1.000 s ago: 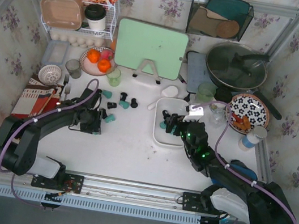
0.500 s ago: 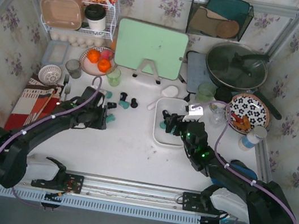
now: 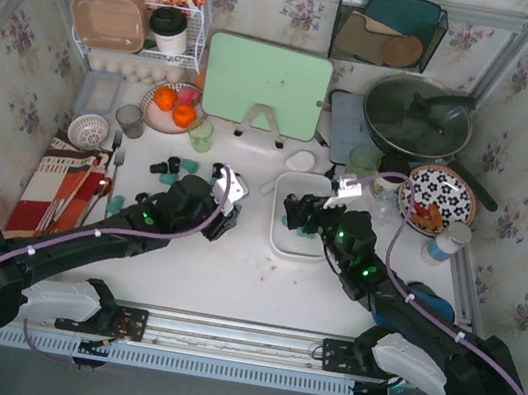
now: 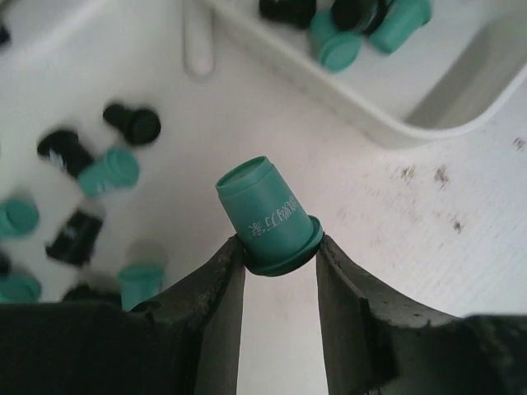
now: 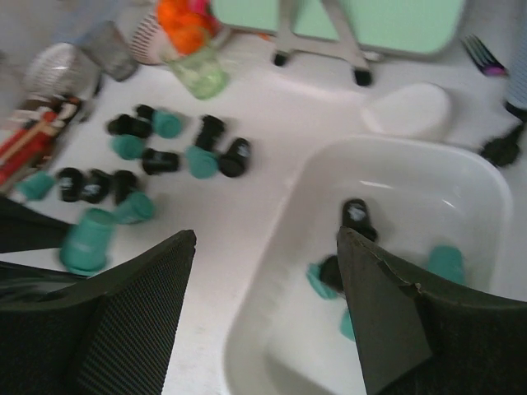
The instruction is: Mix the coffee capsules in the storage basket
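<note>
Scuffed white tabletop (image 4: 428, 247), left gripper (image 4: 280, 250) pinching tapered teal capsule (image 4: 260, 211); right gripper (image 5: 263, 239) wide over glossy basket (image 5: 420, 169)

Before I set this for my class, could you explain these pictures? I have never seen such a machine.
It is two robot arms bolted to a table, each ending in a two-finger claw. The wide picture looks down from above and behind them; the other two come from cameras on the wrists. The left claw is shut on a teal green coffee capsule. The right claw is open and empty, over the white storage basket, which holds a few teal and black capsules. More loose capsules lie on the table to the left of the basket.
</note>
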`<state>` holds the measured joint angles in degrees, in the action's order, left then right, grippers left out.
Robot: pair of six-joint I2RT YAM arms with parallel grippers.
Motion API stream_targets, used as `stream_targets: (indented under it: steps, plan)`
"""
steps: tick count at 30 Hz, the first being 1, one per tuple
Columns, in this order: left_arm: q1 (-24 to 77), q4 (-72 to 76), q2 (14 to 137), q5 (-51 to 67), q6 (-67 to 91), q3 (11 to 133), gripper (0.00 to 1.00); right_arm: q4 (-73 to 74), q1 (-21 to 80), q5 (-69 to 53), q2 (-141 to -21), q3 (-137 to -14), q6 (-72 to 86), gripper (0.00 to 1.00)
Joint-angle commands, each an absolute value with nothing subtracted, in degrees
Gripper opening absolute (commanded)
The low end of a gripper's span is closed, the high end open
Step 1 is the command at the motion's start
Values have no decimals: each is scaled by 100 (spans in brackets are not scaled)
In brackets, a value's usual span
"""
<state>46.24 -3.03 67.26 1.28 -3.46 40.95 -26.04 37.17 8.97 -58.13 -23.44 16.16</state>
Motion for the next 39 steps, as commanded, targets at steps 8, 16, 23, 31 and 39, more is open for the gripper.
stream_targets:
  steps: [8, 16, 23, 31, 39]
  plan:
    - [5001, 2691, 7241, 1259, -2162, 3855, 40, -2122, 3718, -1507, -6007, -3155, 2322, 72]
    - [5130, 2805, 7307, 1223, -2158, 3902, 40, -2106, 3720, -1751, -6190, -3184, 2382, 69]
    - [5279, 2862, 7238, 1240, -2234, 3903, 40, -2140, 3722, -1707, -6280, -3177, 2458, 63]
    - [5309, 2778, 7307, 917, -2146, 3997, 45, -2127, 3718, -1509, -6158, -3113, 2441, 41]
    - [5304, 2552, 7327, -135, -1839, 4078, 78, -2158, 3718, -291, -5934, -2833, 2140, 29]
